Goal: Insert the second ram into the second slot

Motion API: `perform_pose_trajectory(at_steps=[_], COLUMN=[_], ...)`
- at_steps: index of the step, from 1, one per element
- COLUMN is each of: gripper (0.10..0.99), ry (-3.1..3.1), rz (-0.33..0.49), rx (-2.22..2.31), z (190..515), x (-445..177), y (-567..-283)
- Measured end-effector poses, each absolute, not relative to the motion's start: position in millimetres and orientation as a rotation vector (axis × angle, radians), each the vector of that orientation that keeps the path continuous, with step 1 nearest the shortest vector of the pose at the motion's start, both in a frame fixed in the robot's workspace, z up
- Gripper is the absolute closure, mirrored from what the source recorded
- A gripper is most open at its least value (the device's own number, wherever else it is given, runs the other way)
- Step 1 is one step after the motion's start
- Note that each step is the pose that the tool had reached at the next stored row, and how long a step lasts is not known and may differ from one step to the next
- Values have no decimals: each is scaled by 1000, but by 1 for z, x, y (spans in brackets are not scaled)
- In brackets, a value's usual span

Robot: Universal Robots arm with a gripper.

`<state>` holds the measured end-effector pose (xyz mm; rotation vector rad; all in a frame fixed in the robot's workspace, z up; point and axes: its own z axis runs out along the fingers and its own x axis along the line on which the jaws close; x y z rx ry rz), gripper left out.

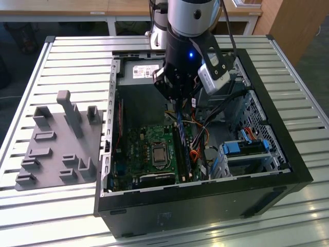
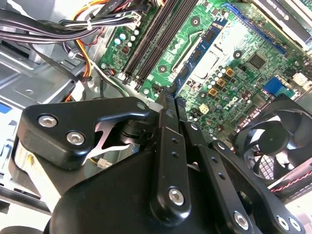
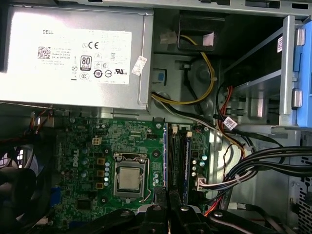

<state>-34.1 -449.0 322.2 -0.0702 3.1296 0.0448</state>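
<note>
I pinch the second ram [image 1: 179, 121] upright in my closed gripper [image 1: 176, 99], its lower edge just above the memory slots [image 3: 178, 153]. It is the insertion step, I judge, with the ram not yet seated. It needs edge-to-slot alignment, then a straight downward press.

The pincer [image 1: 178, 104] grips the second ram [image 1: 179, 121] upright above the motherboard [image 1: 146, 154].

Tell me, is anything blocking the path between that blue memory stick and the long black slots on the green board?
Nothing visible does. The claw holds the blue memory stick above the long black slots, one of which already holds another blue stick. The cables lie off to one side of the slots, not across them.
</note>
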Motion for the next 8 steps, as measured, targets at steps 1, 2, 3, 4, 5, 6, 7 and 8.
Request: perform_pose_trajectory(at_steps=[1,2,3,4,5,6,7,8], gripper=[953,953,953,953,953,953,953,953], ry=[3130,3130,3130,3130,3130,3130,3130,3130], rz=[45,45,45,45,45,45,45,45], rx=[-70,-70,-70,-70,-70,-70,-70,-70], z=[322,322,321,320,320,320,319,319], x=[-34,-34,-34,-34,-34,-34,-34,-34], y=[-449,-449,-449,-449,-449,-449,-449,-449])
